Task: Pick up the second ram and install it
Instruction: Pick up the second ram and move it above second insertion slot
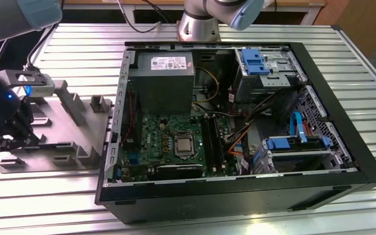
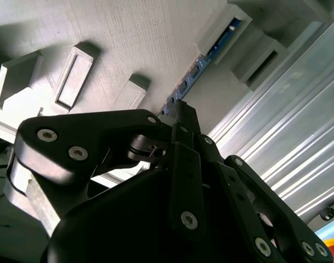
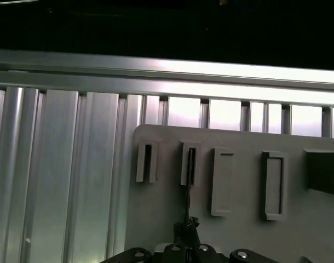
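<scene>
Open computer case (image 1: 240, 200) sits mid-counter on the slatted aluminium counter (image 1: 44, 196). Inside it are the grey power supply (image 1: 165, 81), the green motherboard (image 1: 162, 132) with the processor (image 1: 184, 144) exposed, and the long black slot rails (image 1: 211, 139) just beside the processor, toward the exterior view's right. Blue drive brackets (image 1: 286, 143) are at the far side of the case.

A grey fixture plate (image 1: 57, 127) with raised holders lies on the counter beside the case, on the exterior view's left. The arm's black hand (image 1: 8, 141) is down over the outer edge of this plate, well apart from the case.

In the second wrist view, the second ram (image 2: 200, 64) stands on edge on the fixture plate (image 2: 139, 38). The blue-green board and small dark chips are visible. Its far end is seated in a slotted grey holder, and its near end runs straight into the tips of the hand (image 2: 180, 109).

In the first wrist view, the second ram (image 3: 187, 186) appears edge-on as a thin dark line. It runs from one of the holder slots on the plate (image 3: 167, 219) to the hand (image 3: 187, 223).

Hand state: fingers drawn together and clenched on the near end of the second ram, as far as both wrist views show. The ram is in its holder on the plate, not in the case.

The base of another arm (image 1: 201, 24) stands on the counter behind the case.
</scene>
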Controlling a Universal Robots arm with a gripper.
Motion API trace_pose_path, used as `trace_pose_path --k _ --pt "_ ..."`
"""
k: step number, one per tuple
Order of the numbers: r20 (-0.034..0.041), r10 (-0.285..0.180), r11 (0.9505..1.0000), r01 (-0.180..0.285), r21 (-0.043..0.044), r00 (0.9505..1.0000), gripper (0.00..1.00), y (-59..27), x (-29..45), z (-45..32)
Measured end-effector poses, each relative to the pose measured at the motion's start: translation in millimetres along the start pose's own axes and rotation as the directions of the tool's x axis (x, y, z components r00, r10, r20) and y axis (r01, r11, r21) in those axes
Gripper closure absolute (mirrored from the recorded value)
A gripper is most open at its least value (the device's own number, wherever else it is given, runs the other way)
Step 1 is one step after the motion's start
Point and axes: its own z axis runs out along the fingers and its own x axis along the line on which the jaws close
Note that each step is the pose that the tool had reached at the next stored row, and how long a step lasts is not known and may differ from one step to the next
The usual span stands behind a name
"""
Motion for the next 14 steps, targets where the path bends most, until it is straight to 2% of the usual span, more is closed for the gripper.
trace_pose_path --k 4,12,14 --pt "0.0008 -0.004 1.0 0.004 0.0014 1.0 0.9 2.5 0.0 4.3" --pt "0.0041 -0.004 1.0 0.004 0.0018 1.0 0.89 2.5 0.0 4.5" --pt "0.0048 -0.004 1.0 0.004 0.0018 1.0 0.77 2.5 -0.1 4.5"
